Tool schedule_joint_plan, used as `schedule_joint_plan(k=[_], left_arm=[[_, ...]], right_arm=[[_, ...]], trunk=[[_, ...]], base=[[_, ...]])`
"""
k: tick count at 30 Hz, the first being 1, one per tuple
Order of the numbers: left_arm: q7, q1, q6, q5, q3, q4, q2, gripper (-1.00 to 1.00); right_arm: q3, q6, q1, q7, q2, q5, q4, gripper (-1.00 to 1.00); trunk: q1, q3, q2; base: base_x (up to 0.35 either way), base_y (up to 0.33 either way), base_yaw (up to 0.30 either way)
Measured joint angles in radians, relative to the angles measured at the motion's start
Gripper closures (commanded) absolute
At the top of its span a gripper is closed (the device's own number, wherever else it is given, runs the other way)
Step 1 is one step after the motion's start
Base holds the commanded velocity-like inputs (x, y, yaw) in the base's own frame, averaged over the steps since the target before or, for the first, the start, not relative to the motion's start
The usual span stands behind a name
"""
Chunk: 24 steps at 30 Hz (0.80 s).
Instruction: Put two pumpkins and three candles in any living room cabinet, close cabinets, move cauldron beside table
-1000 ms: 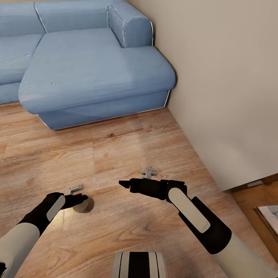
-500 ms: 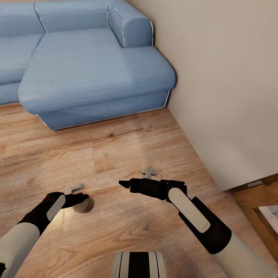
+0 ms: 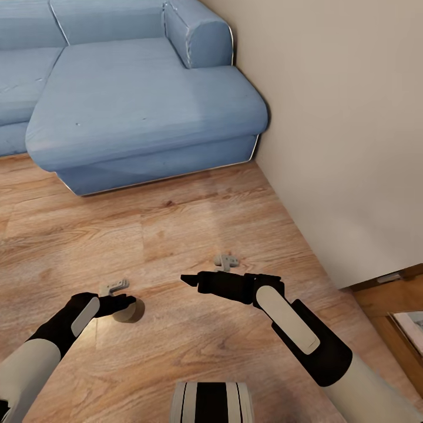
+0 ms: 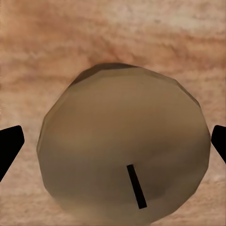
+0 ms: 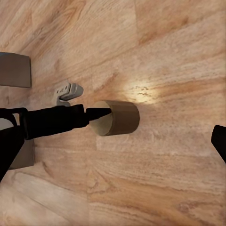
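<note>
A candle (image 3: 127,311) stands on the wood floor (image 3: 194,217), between the spread fingers of the left gripper (image 3: 120,305), not clamped. The right gripper (image 3: 189,280) hovers nearby, fingers apart. Beyond, a blue sofa (image 3: 141,106) meets the beige wall (image 3: 341,117).

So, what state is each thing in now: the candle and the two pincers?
candle: between the left pincer's fingers, wick end facing the left wrist camera.
left pincer: fingers spread on either side of the candle; contact cannot be told.
right pincer: open, empty, over the floor.
</note>
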Motion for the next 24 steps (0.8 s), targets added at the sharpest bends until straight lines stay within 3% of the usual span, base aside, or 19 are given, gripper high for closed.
schedule_joint_plan(k=[24], left_arm=[[-0.006,0.0,0.004,0.007,0.003,0.003,0.0,-1.0]], right_arm=[[0.0,0.0,0.0,0.0,0.0,0.0,0.0,-1.0]], trunk=[[0.001,-0.008,0.0]], base=[[0.0,0.0,0.0]])
